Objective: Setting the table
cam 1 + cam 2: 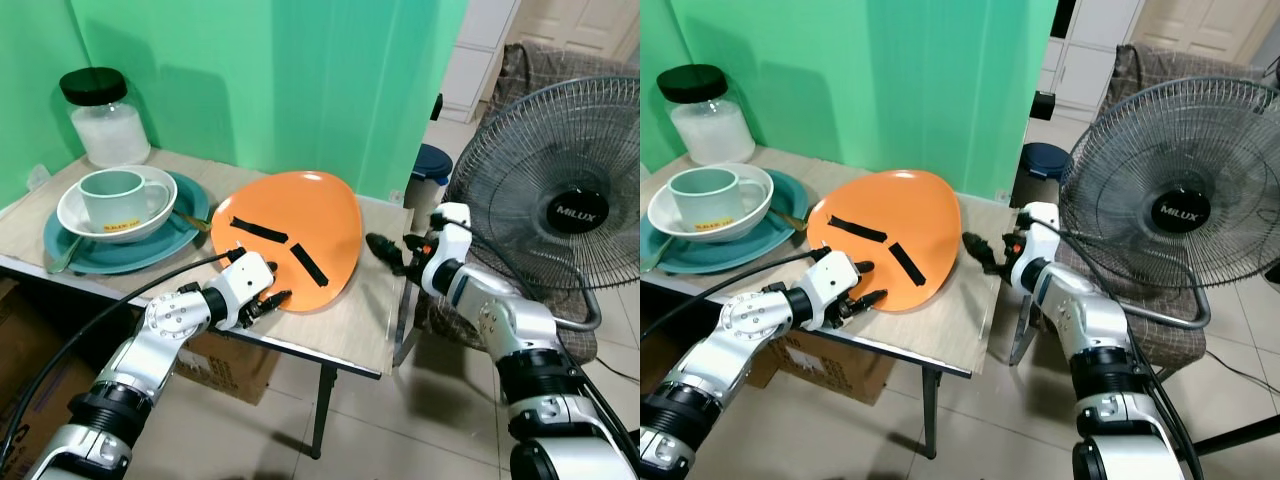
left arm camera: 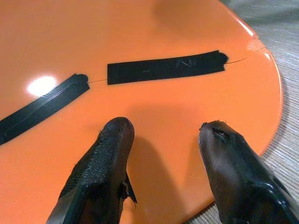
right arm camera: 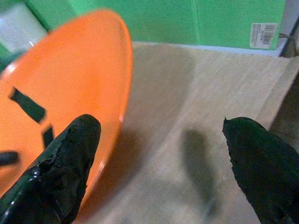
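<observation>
An orange plate (image 1: 300,225) with two strips of black tape lies in the middle of the wooden table (image 1: 370,310). My left gripper (image 1: 275,283) is at the plate's near left edge. It is open, and its fingers (image 2: 103,158) reach over the rim just above the orange surface (image 2: 154,37). My right gripper (image 1: 388,252) hovers low over the table just right of the plate, open and empty. In the right wrist view the plate's right rim (image 3: 122,88) stands above the table top with shadow under it.
A teal plate (image 1: 190,228) at the table's left holds a white bowl (image 1: 158,208) with a pale green mug (image 1: 112,197). A black-lidded jar (image 1: 108,125) stands behind it. A floor fan (image 1: 575,190) is close on the right, a cardboard box (image 1: 235,365) under the table.
</observation>
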Robot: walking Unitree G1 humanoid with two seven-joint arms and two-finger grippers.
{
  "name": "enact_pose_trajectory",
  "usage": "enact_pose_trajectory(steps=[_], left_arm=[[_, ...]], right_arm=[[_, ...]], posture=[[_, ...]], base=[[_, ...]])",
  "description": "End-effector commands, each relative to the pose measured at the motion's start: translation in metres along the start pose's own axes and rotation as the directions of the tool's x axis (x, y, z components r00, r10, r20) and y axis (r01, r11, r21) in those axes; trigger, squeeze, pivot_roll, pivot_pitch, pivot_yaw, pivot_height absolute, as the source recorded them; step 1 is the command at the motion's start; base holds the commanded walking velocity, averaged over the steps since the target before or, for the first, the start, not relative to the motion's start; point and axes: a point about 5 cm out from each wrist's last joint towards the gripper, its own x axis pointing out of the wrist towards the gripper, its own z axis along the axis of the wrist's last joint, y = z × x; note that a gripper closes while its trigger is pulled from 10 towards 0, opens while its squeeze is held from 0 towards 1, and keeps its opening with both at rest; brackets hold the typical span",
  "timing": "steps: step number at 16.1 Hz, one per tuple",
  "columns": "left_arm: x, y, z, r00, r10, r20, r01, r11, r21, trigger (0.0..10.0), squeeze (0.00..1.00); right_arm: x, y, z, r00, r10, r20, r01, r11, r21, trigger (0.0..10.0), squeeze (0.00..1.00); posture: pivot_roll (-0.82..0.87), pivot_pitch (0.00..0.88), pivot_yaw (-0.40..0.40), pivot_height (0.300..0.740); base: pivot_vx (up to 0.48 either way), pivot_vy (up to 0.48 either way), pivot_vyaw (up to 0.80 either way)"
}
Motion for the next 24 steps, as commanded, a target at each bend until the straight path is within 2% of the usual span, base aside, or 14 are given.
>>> enact_pose_trajectory(steps=[1, 4, 7, 9, 14, 18, 19, 21, 22, 23, 24], left_arm=[[0.000, -0.015, -0.018, 0.995, -0.058, -0.081, 0.057, 0.998, -0.021, 10.0, 0.00], [0.000, -0.014, -0.016, 0.996, -0.063, -0.068, 0.062, 0.998, -0.014, 10.0, 0.00], [0.002, -0.014, -0.015, 0.995, -0.079, -0.058, 0.079, 0.997, -0.002, 10.0, 0.00], [0.002, -0.014, -0.013, 0.995, -0.085, -0.052, 0.085, 0.996, 0.004, 10.0, 0.00], [0.003, -0.014, -0.012, 0.994, -0.097, -0.041, 0.098, 0.995, 0.013, 10.0, 0.00], [0.004, -0.012, -0.009, 0.993, -0.110, -0.031, 0.111, 0.993, 0.030, 10.0, 0.00], [0.004, -0.011, -0.008, 0.993, -0.112, -0.031, 0.114, 0.993, 0.037, 10.0, 0.00], [0.005, -0.010, -0.007, 0.993, -0.112, -0.030, 0.114, 0.992, 0.050, 10.0, 0.00], [0.005, -0.009, -0.007, 0.993, -0.113, -0.029, 0.115, 0.992, 0.053, 10.0, 0.00], [0.005, -0.009, -0.006, 0.993, -0.116, -0.028, 0.118, 0.991, 0.058, 10.0, 0.00], [0.005, -0.008, -0.006, 0.993, -0.119, -0.027, 0.121, 0.991, 0.065, 10.0, 0.00]], right_arm=[[0.001, 0.003, 0.003, 0.998, 0.064, 0.012, -0.064, 0.995, 0.071, 10.0, 0.00], [0.006, 0.010, -0.005, 0.989, 0.148, -0.007, -0.146, 0.980, 0.138, 10.0, 0.00], [0.016, 0.012, -0.019, 0.991, 0.122, -0.059, -0.114, 0.985, 0.128, 10.0, 0.00], [0.020, 0.015, -0.021, 0.990, 0.129, -0.058, -0.120, 0.982, 0.146, 10.0, 0.00], [0.030, 0.030, -0.025, 0.977, 0.211, -0.034, -0.202, 0.964, 0.174, 10.0, 0.00], [0.035, 0.040, -0.041, 0.963, 0.262, -0.069, -0.242, 0.947, 0.212, 9.8, 0.00], [0.035, 0.040, -0.044, 0.962, 0.262, -0.075, -0.239, 0.943, 0.231, 6.7, 0.00], [0.036, 0.042, -0.048, 0.960, 0.271, -0.072, -0.243, 0.932, 0.268, 2.9, 0.00], [0.036, 0.042, -0.049, 0.959, 0.275, -0.068, -0.246, 0.928, 0.281, 2.5, 0.00], [0.036, 0.042, -0.050, 0.958, 0.280, -0.055, -0.250, 0.916, 0.313, 0.0, 0.00], [0.035, 0.042, -0.051, 0.959, 0.281, -0.045, -0.250, 0.908, 0.335, 0.0, 0.00]], posture=[[0.04, 0.000, -0.091, 0.740], [0.04, 0.000, -0.090, 0.740], [0.03, 0.000, -0.076, 0.740], [0.03, 0.000, -0.076, 0.740], [0.04, 0.000, -0.082, 0.740], [0.04, 0.000, -0.086, 0.740], [0.04, 0.000, -0.087, 0.740], [0.04, 0.000, -0.086, 0.740], [0.04, 0.000, -0.086, 0.740], [0.05, 0.000, -0.086, 0.740], [0.05, 0.000, -0.086, 0.740]], base=[[0.000, 0.000, 0.00], [0.000, 0.000, 0.00], [0.000, 0.000, 0.00], [0.000, 0.000, 0.00], [0.000, 0.000, 0.00], [0.000, 0.000, 0.00], [0.000, 0.000, 0.00], [0.000, 0.000, 0.00], [0.000, 0.000, 0.00], [0.000, 0.000, 0.00], [0.000, 0.000, 0.00]])
